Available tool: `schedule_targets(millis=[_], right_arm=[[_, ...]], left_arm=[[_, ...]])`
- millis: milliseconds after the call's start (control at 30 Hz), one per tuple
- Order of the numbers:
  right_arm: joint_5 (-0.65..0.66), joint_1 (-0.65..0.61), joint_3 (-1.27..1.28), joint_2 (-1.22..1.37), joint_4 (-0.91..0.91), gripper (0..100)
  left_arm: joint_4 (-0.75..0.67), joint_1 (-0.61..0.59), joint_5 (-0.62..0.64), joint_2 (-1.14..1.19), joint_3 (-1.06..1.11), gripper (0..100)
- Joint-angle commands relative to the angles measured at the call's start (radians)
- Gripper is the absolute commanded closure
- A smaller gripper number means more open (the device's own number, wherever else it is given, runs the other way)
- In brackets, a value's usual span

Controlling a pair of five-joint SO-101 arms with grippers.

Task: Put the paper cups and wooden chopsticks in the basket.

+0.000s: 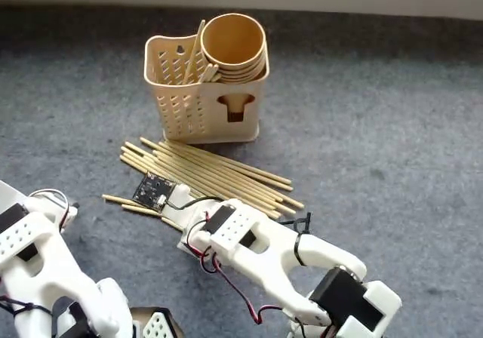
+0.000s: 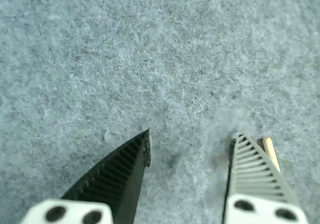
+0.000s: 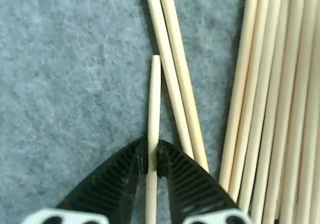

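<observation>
A beige basket (image 1: 204, 112) stands at the back, holding a stack of paper cups (image 1: 232, 44) and a few wooden chopsticks (image 1: 195, 51). In front of it, a pile of chopsticks (image 1: 219, 173) lies on the grey carpet. My right gripper (image 3: 152, 159) is low over the carpet in front of the pile, shut on a single chopstick (image 3: 154, 99) that lies apart from the rest. My left gripper (image 2: 190, 144) is open over bare carpet, with a chopstick tip (image 2: 270, 151) just beside one finger.
Grey carpet (image 1: 392, 127) covers the whole work surface. A couple of loose chopsticks (image 1: 124, 202) lie left of the pile. The left arm (image 1: 30, 255) sits at the front left corner. Open carpet lies to the right of the basket.
</observation>
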Motion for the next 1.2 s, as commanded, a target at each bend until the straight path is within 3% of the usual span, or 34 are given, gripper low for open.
schedule_targets(millis=[0,333,567,900,1167], right_arm=[[0.018,0.008,0.005,-0.002,0.074,99.5],[0.02,0.01,-0.01,-0.002,0.216,99.5],[0.02,0.019,-0.153,0.005,0.441,99.5],[0.02,0.022,-0.154,-0.002,0.461,99.5],[0.018,0.073,-0.226,-0.045,0.63,99.5]], left_arm=[[-0.012,-0.007,0.003,-0.004,-0.005,75],[-0.012,-0.007,0.003,-0.004,-0.005,75],[-0.012,-0.007,0.003,-0.004,-0.005,75],[-0.014,-0.005,0.003,-0.004,-0.005,75],[-0.014,-0.007,0.003,-0.004,-0.005,75]])
